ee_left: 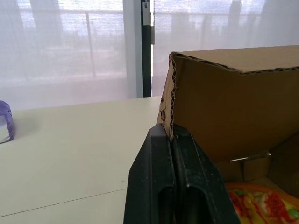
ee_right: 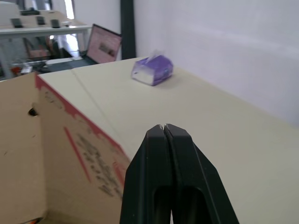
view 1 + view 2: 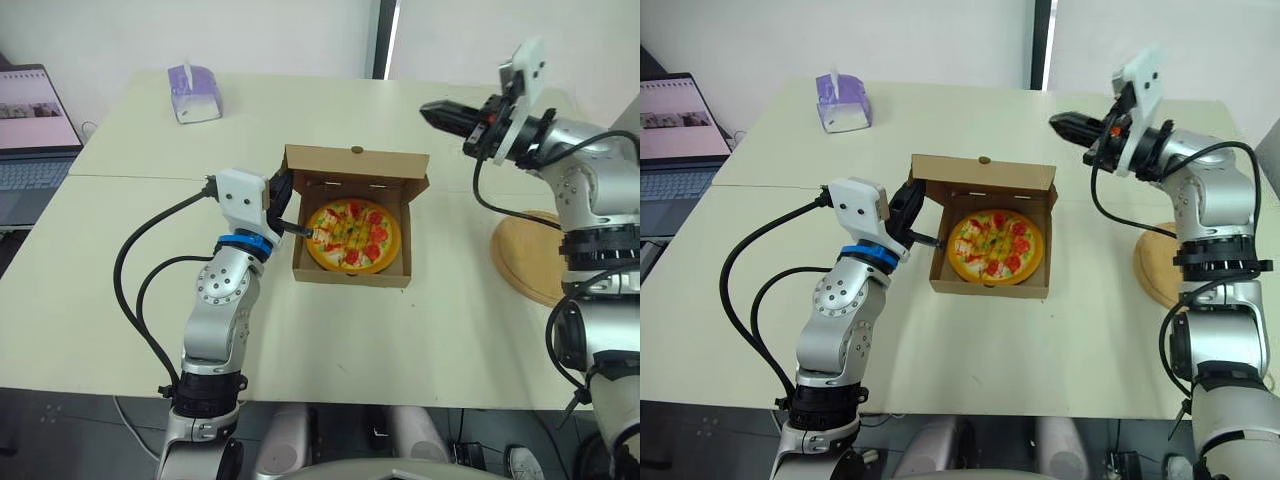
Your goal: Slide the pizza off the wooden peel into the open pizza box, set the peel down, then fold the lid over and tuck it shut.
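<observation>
Cardboard lid [image 3: 360, 165] edge is pinched in my left gripper [image 1: 170, 135] at the pizza box's [image 3: 350, 275] left side, pizza [image 3: 352, 235] inside, while my right gripper [image 3: 430, 110] hovers clenched, empty, above open table [image 3: 130, 260], the peel [image 3: 525, 255] near its right edge.

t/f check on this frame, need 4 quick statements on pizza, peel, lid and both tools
1. The pizza lies inside the pizza box. True.
2. The right tool holds the peel. False: the peel lies on the table beside the right arm; the right tool is shut, empty, raised beyond the box.
3. The left tool is pinched on the left edge of the lid. True.
4. The lid is folded flat and tucked shut. False: it stands up at the back and the box is open.
</observation>
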Robot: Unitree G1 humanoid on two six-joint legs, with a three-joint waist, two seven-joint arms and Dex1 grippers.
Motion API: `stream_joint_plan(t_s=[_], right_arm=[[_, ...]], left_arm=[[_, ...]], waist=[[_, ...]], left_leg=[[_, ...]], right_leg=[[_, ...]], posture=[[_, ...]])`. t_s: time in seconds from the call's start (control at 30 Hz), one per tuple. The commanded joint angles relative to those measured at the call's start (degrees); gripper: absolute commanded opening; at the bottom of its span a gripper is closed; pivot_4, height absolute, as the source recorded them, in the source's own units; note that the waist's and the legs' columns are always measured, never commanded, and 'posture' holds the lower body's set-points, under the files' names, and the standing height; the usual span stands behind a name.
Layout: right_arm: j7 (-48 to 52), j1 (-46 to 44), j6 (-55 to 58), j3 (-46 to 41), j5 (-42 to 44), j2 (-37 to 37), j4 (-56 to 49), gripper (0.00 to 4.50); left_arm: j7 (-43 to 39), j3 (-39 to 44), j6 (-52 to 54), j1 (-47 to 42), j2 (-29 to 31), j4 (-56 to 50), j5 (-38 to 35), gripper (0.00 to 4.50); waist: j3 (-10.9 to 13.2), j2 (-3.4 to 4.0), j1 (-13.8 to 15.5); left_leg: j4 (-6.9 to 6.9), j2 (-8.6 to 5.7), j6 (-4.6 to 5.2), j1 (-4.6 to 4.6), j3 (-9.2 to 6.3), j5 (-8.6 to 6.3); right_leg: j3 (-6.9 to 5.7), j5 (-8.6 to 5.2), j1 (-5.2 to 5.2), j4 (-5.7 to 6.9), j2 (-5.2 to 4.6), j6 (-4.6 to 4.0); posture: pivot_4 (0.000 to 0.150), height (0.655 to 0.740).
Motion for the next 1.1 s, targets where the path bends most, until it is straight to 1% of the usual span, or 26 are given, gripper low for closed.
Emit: stream_joint_plan(t_s=[0.03, 0.37, 0.47, 0.5, 0.73, 0.87, 1.0, 1.1], right_arm=[[4.8, 0.7, 2.8, 0.7, 2.0, -1.0, -2.9, 0.01], [7.1, 3.3, 6.3, 0.9, 3.1, -1.8, -6.6, 0.01], [7.1, 3.8, 6.5, 0.9, 2.9, -1.8, -7.3, 0.0], [7.1, 4.2, 6.4, 1.0, 2.8, -1.7, -7.6, 0.0], [6.5, 6.6, 5.8, 1.6, 2.4, -0.9, -9.9, 0.0], [6.2, 8.1, 6.2, 1.4, 2.6, -0.9, -11.4, 0.0], [5.8, 9.4, 6.7, 1.4, 2.9, -0.7, -13.0, 0.0], [5.7, 10.7, 6.9, 1.6, 2.9, -0.7, -14.4, 0.0]], left_arm=[[0.1, 0.2, -1.4, 0.3, -0.3, -1.7, -0.2, 0.0], [-1.7, -0.2, -0.1, 3.4, 0.3, -4.0, -1.5, 0.0], [-2.3, 0.0, 0.5, 3.9, 0.6, -4.6, -1.9, 0.57], [-2.7, 0.0, 1.0, 4.5, 0.8, -5.2, -2.3, 0.86], [-4.0, 1.7, 4.2, 9.6, 3.1, -10.1, -4.4, 3.2], [-5.7, 4.3, 7.1, 14.0, 5.5, -13.6, -7.4, 4.49], [-12.7, 8.6, 10.9, 19.1, 11.1, -15.3, -14.9, 4.49], [-18.9, 15.1, 14.6, 17.6, 17.7, -12.0, -22.4, 4.49]], waist=[[0.0, 0.0, 0.0], [0.0, 0.01, 0.0], [0.0, 0.01, 0.0], [0.0, 0.01, 0.0], [0.0, 0.01, 0.0], [0.0, 0.02, -0.1], [0.0, 0.03, -0.2], [0.0, 0.04, -0.4]], left_leg=[[0.0, -0.01, 0.0, -0.02, 0.0, 0.0], [0.0, -0.01, -0.01, -0.02, -0.01, 0.0], [0.01, -0.01, -0.01, -0.03, 0.0, 0.0], [0.01, -0.01, -0.01, -0.03, 0.0, 0.0], [0.0, -0.01, -0.01, -0.07, -0.02, 0.0], [0.0, -0.01, 0.01, -0.07, -0.03, -0.01], [0.0, 0.0, 0.04, -0.07, -0.05, -0.03], [0.0, 0.0, 0.16, -0.09, -0.07, -0.1]], right_leg=[[-0.02, 0.01, -0.02, 0.0, -0.02, 0.01], [-0.05, 0.01, -0.05, 0.06, -0.04, 0.01], [-0.05, 0.01, -0.05, 0.05, -0.04, 0.01], [-0.05, 0.01, -0.06, 0.04, -0.04, 0.01], [-0.06, 0.01, -0.08, 0.02, -0.06, 0.02], [-0.07, 0.01, -0.08, 0.01, -0.06, 0.01], [-0.08, 0.0, -0.09, 0.02, -0.06, 0.01], [-0.1, 0.0, -0.09, 0.02, -0.06, 0.0]], posture=[[0.15, 0.74], [0.15, 0.74], [0.15, 0.74], [0.15, 0.74], [0.15, 0.74], [0.15, 0.74], [0.15, 0.74], [0.15, 0.74]])
